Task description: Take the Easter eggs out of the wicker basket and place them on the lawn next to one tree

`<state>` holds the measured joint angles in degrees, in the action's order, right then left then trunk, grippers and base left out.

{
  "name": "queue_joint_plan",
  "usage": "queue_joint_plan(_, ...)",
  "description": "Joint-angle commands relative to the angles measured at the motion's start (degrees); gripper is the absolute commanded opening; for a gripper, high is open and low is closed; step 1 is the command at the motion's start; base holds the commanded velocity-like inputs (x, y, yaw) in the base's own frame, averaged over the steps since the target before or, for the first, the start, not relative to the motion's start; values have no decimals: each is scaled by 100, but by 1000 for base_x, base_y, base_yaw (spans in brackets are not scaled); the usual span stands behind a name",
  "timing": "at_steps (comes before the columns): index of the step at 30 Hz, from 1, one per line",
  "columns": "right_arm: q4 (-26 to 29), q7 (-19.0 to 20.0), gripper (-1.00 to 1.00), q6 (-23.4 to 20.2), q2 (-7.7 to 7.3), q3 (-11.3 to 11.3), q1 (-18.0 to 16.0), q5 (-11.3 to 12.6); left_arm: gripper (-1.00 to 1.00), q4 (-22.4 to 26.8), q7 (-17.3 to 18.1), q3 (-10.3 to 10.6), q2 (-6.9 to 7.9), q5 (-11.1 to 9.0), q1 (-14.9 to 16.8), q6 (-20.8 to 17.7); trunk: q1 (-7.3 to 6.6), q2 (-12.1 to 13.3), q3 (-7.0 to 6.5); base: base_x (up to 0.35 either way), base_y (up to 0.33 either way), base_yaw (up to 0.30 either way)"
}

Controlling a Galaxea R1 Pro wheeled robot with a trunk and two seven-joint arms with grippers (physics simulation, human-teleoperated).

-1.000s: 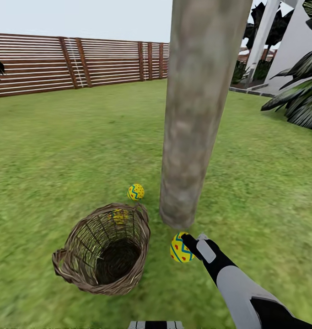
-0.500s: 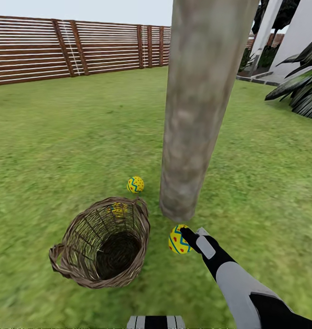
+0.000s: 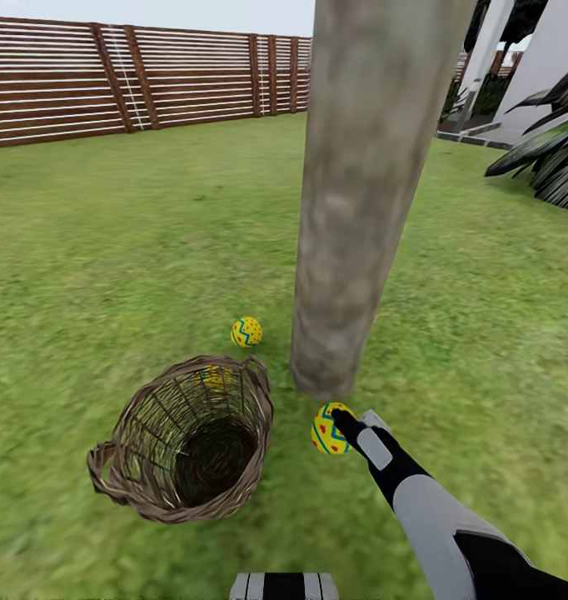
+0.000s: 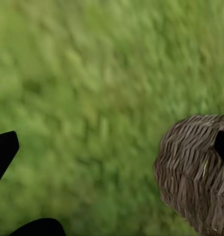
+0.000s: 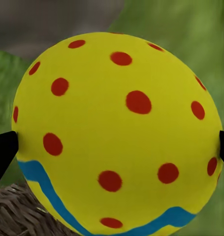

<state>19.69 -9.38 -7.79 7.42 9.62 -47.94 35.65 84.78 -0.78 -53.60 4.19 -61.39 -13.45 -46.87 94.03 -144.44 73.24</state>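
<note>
Right gripper (image 3: 344, 427): closed on one Easter egg (image 3: 330, 428), with a dark fingertip (image 5: 3, 152) at each side of the egg in the right wrist view. The held egg (image 5: 116, 132) sits low over the lawn (image 3: 109, 250), just beside the foot of the tree (image 3: 351, 208), on the near side of the trunk. Whether it touches the grass cannot be told.

Left gripper (image 4: 112, 147): fingers spread wide apart, nothing between them. It looks down on grass, with the woven wall of the wicker basket (image 4: 195, 172) beside one fingertip.

Second egg (image 3: 246, 331): lying on the lawn, near the trunk on its left side and just beyond the basket rim, apart from both.

Third egg (image 3: 217, 377): a yellow patch shows through the weave at the far side of the basket; whether it lies inside or behind the wall cannot be told.

Wicker basket (image 3: 126, 479): tilted, mouth open toward the head camera, standing on the grass left of the trunk and of the held egg.

Surroundings: a brown slatted fence (image 3: 109, 83) bounds the far lawn; a broad-leaved plant (image 3: 550, 158) stands at the right edge.
</note>
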Motion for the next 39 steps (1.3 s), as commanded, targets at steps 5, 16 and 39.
queue_joint_plan(5, 47, -26, -100, 23, 13, -3, -3, 37, 100, -28, 33, -16, -5, -27, 1, -36, 12, -9, 115, 0, 0, 0)
queue_joint_plan(16, 79, -29, -100, 62, 31, -22, -5, 32, 100, -31, 62, -19, -5, -35, 1, -37, 35, -21, 314, 0, 0, 0)
queue_joint_plan(39, 79, -29, -100, 59, 31, -22, -5, 38, 100, -640, 78, -10, 29, -18, 9, -14, 63, -35, 558, 21, 9, 0)
